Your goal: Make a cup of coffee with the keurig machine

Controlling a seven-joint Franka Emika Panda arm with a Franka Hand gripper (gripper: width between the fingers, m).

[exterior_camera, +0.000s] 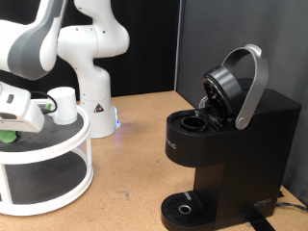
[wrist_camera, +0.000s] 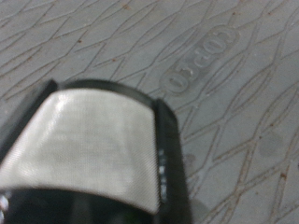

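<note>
The cup (exterior_camera: pixel 64 104) stands upright on the top tier of a white two-tier round stand (exterior_camera: pixel 58 154) at the exterior view's left. The coffee machine (exterior_camera: pixel 226 144) sits well apart from it at the exterior view's right, lid (exterior_camera: pixel 229 87) tilted up, pod chamber exposed, round drip base (exterior_camera: pixel 185 208) bare.

The gripper (exterior_camera: pixel 17 111) hovers low over the stand's top tier, just beside the cup, on the side toward the exterior view's left. A small green thing (exterior_camera: pixel 8 135), probably the pod, shows under the hand. The wrist view is blurred: a pale rounded surface (wrist_camera: pixel 89 149) with dark edging fills its lower left, above a grey patterned mat (wrist_camera: pixel 234 93). I cannot tell what it is, nor whether the jaws are spread or pressed together.

Judged step: picking from the stand; nothing is in the machine yet that I can see. A pick here calls for a straight vertical descent and lift, since the cup is close enough to be knocked.

Room: the stand's rim is low, and the brown table (exterior_camera: pixel 135 164) between stand and machine is open. The raised lid overhangs the chamber, so entry must come from the front.
</note>
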